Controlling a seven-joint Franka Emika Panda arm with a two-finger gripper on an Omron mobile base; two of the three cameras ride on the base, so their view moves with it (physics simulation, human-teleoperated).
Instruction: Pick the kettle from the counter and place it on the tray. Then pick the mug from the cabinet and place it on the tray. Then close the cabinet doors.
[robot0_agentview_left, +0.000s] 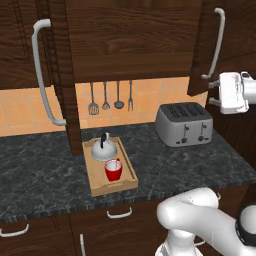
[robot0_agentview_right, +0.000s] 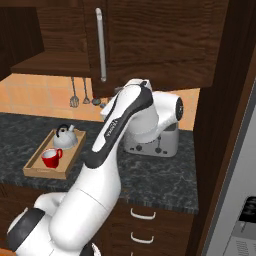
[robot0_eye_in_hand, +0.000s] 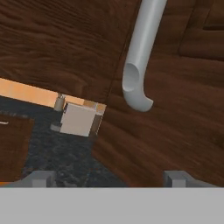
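With kettle and mug already on tray, door-closing step was in hand. Gripper spread wide, holding nothing, just beside right cabinet door handle. Next: push door shut; left door also ajar.

Boxy silver toaster, four slots on top, standing toward the right end of the worktop, near the wall. Four dark utensils hang in a row against the orange tiled backsplash: slotted turner, spoon, ladle, fork. Lower drawers dark brown wood, small curved silver pulls.
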